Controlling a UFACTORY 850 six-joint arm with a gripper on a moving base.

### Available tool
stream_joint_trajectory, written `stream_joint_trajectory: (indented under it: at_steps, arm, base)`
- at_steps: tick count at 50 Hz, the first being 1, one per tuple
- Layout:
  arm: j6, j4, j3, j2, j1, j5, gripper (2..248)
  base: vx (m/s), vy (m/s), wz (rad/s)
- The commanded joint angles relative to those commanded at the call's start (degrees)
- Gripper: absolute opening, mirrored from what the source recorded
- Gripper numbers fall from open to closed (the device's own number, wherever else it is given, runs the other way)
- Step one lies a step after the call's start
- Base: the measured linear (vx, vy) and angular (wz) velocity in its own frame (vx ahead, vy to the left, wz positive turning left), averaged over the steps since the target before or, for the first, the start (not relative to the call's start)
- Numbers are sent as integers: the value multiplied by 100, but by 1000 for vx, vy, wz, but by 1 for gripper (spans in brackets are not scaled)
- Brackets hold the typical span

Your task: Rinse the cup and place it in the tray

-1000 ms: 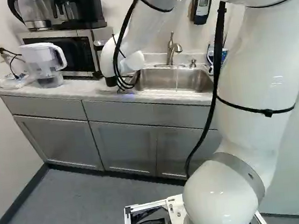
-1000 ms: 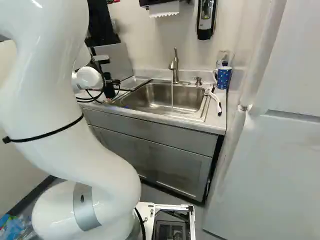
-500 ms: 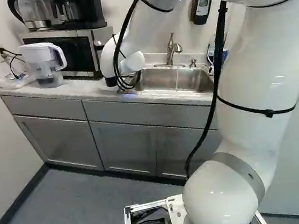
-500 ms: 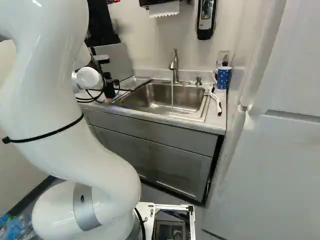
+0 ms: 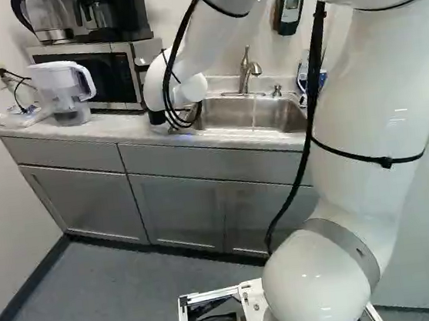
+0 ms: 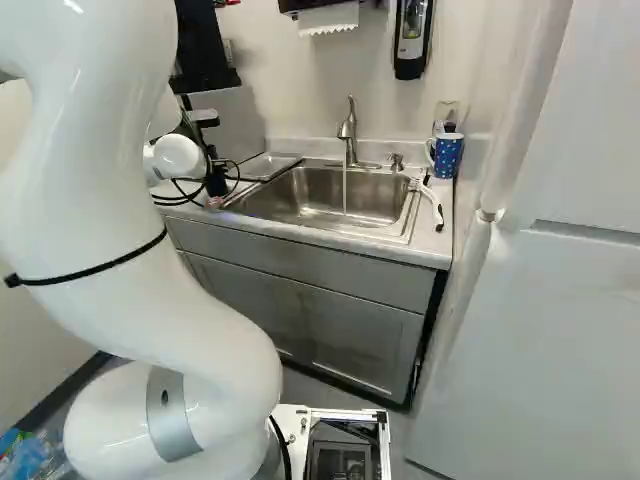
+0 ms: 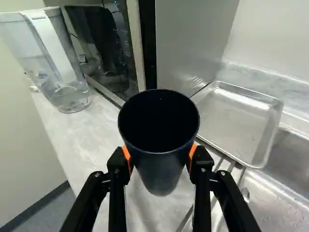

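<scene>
The gripper (image 6: 219, 168) is partly hidden behind the arm's wrist in the right base view, over the counter left of the sink. In the wrist view, both orange-padded fingers of the gripper (image 7: 160, 157) press a dark navy cup (image 7: 161, 171) from two sides. The cup's open mouth faces the wrist camera; whether its base touches the counter I cannot tell. A shallow metal tray (image 7: 227, 151) lies beside it, bordering the sink (image 6: 330, 205). Water runs from the faucet (image 6: 348, 135) into the basin.
A water pitcher (image 5: 63, 89) and a microwave (image 5: 100, 76) stand farther left on the counter (image 5: 110, 127). A blue dotted mug (image 6: 448, 155) and a white-handled brush (image 6: 432, 200) are right of the sink. A soap dispenser (image 6: 411, 40) hangs above.
At the cup, the gripper's black parts have drawn in and the fingers have shut on it. The rest of the arm and the base look still.
</scene>
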Motion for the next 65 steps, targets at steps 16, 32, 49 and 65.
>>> stream_joint_trajectory:
  at_steps: [16, 32, 49, 65]
  arm:
    - [0, 0, -33, 147, 0, 0, 124]
    - [0, 0, -150, 228, -59, 0, 124]
    - [0, 0, -359, 232, -265, 0, 124]
    - [0, 0, -548, 216, -532, 0, 124]
  base:
    - [0, 0, 0]
    - [0, 0, 0]
    - [0, 0, 0]
    - [0, 0, 0]
